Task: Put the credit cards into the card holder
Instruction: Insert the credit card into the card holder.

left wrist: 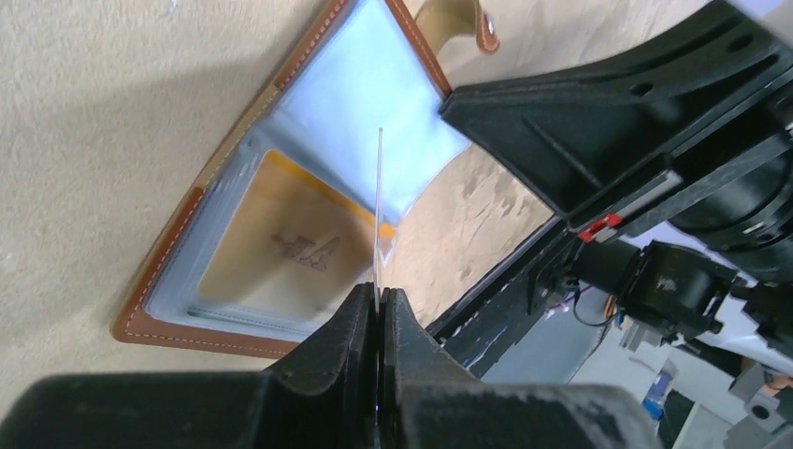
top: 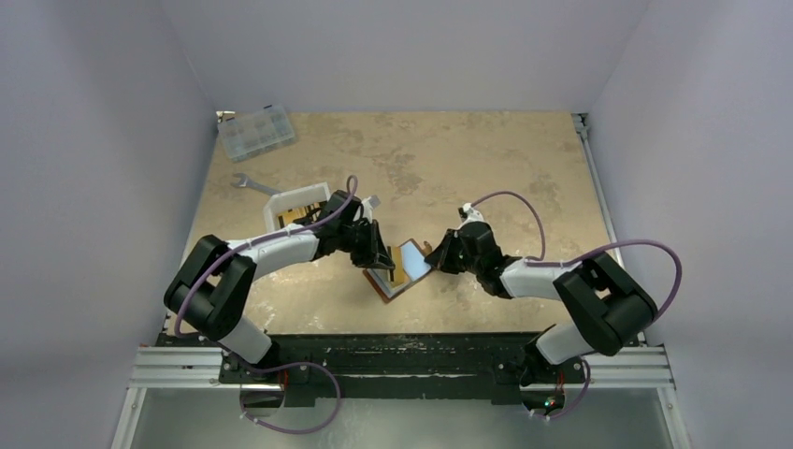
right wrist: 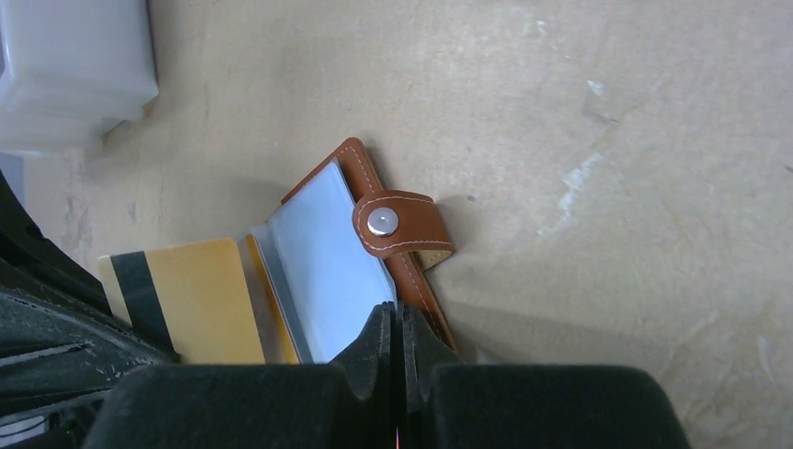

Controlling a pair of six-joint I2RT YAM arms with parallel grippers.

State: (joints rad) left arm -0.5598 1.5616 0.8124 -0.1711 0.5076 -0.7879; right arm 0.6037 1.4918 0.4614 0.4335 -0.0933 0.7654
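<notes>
The left end effector (left wrist: 377, 301) is clenched on a credit card (left wrist: 379, 206), which shows edge-on and stands over the open card holder (left wrist: 150, 327) lying on the surface (right wrist: 608, 140). The right end effector (right wrist: 395, 316) is pinched shut on the card holder's edge, right beside its snap strap (right wrist: 402, 226).
</notes>
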